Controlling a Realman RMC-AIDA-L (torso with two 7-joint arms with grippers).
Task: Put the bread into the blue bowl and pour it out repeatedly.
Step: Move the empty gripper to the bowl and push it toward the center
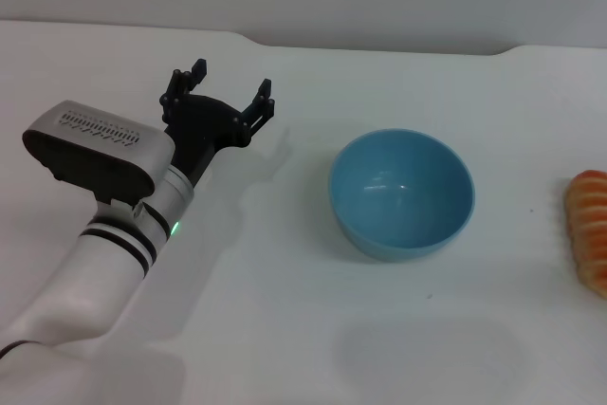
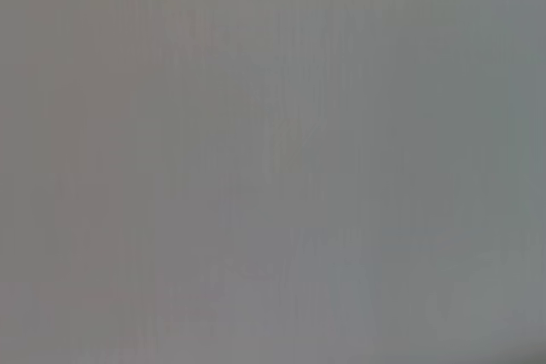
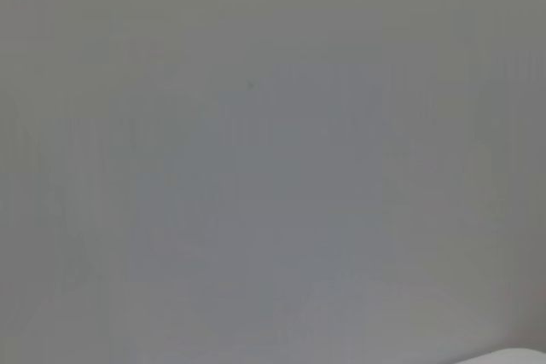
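The blue bowl point(image 1: 401, 193) stands upright and empty on the white table, right of centre in the head view. The bread point(image 1: 590, 227), orange-brown with ridged edges, lies on the table at the far right edge, partly cut off by the frame. My left gripper point(image 1: 230, 88) hovers over the table well to the left of the bowl, open, with nothing between its black fingers. The right gripper is out of view. Both wrist views show only plain grey surface.
The white table point(image 1: 285, 329) spreads across the head view, its far edge point(image 1: 379, 47) running along the top. My left arm point(image 1: 104, 234) crosses the lower left corner.
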